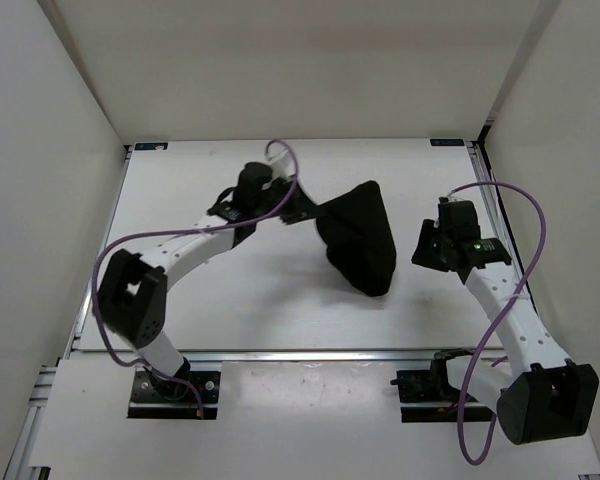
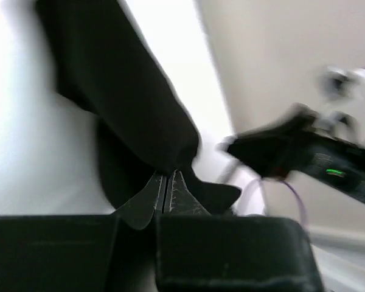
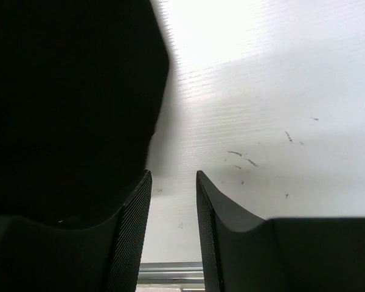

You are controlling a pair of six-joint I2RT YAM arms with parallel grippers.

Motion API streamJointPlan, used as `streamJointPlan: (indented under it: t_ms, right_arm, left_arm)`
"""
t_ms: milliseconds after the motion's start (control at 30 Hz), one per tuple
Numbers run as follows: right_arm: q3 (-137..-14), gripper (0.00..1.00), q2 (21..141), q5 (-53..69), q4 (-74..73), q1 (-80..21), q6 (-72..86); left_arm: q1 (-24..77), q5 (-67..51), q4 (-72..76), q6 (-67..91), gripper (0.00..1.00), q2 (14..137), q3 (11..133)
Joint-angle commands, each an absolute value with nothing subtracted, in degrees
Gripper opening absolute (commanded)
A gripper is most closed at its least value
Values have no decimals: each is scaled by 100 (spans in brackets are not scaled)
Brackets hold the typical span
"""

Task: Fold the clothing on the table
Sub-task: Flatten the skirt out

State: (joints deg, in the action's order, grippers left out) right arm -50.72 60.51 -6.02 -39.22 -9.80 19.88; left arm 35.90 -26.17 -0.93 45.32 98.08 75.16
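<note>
1. Black clothing (image 1: 360, 240) is seen hanging in a thick, rough wedge above the worktop (image 1: 230, 300), right of centre. It is not spread flat, and no clean folded edge can be made out.
2. The left pincer (image 1: 310, 212) is closed on the wedge's upper left corner. In the left wrist view it is seen pressed shut with a bit of fabric caught at its tip.
3. The right pincer (image 1: 422, 252) is held just beside the right flank of the clothing, apart from it. In the right wrist view its jaws are parted with only bare worktop between them, so nothing is gripped there.
4. The task is judged to be at an early or middle stage: one corner is taken, but a neat fold is not yet made.
5. What is left, by this judgement, is as follows: the garment is to be straightened or laid out, one half is to be carried over the other, and the result is to be set down flat and released.
6. Whether any layers are already doubled inside the wedge cannot be told, since no detail is shown by the black fabric.
</note>
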Motion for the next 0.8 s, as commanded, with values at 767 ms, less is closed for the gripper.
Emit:
streamJointPlan:
  t_ms: [767]
  right_arm:
    - [-5064,46,7875,1757,-3121,-1705,2654]
  left_arm:
    - [2400,-2171,-808,3718,39,8235,3946]
